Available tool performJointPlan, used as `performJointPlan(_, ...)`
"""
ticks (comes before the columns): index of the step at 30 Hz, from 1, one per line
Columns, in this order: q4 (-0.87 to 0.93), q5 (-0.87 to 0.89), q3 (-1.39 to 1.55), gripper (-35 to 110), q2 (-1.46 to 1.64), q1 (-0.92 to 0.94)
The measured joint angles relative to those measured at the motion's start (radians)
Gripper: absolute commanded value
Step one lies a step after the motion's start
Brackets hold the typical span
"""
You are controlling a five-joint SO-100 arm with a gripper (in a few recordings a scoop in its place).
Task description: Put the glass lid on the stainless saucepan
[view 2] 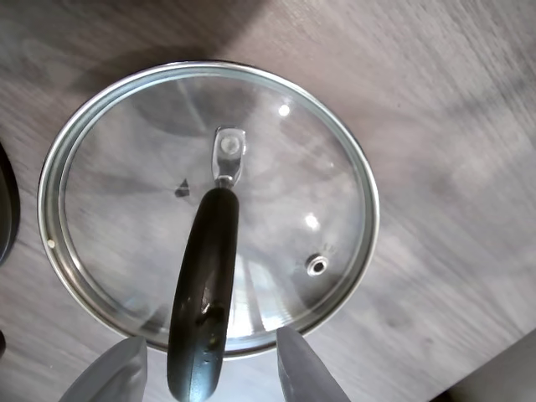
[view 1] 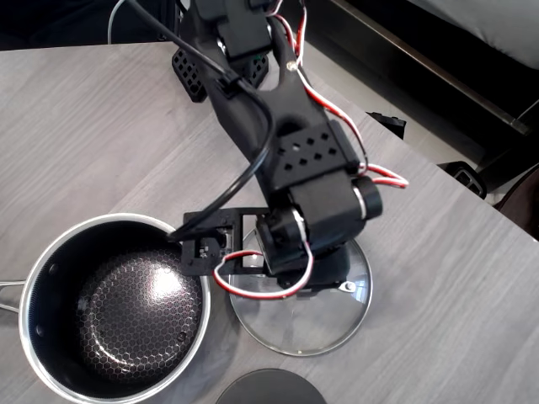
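Observation:
The glass lid (view 1: 295, 326) lies flat on the wooden table, right of the stainless saucepan (view 1: 205, 313), which stands open with its black honeycomb inside showing. My arm hangs over the lid in the overhead view and hides most of it. In the wrist view the lid (view 2: 276, 151) lies just below me, with its steam vent (view 2: 316, 266) at the lower right. My gripper (view 2: 209, 373) is open, its grey fingers (view 2: 306, 373) standing on either side of the near end of the black handle (view 2: 205, 276), with a gap on each side.
A dark grey disc (view 1: 269, 389) lies at the front edge of the overhead view, in front of the lid. The table's right edge (view 1: 472, 198) runs diagonally behind the lid. The pan's thin handle (view 1: 8, 290) points left.

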Motion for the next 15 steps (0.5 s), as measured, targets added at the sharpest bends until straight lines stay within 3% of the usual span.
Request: performJointPlan(15, -0.008, 0.0, 0.003, 11, -0.046, -0.009)
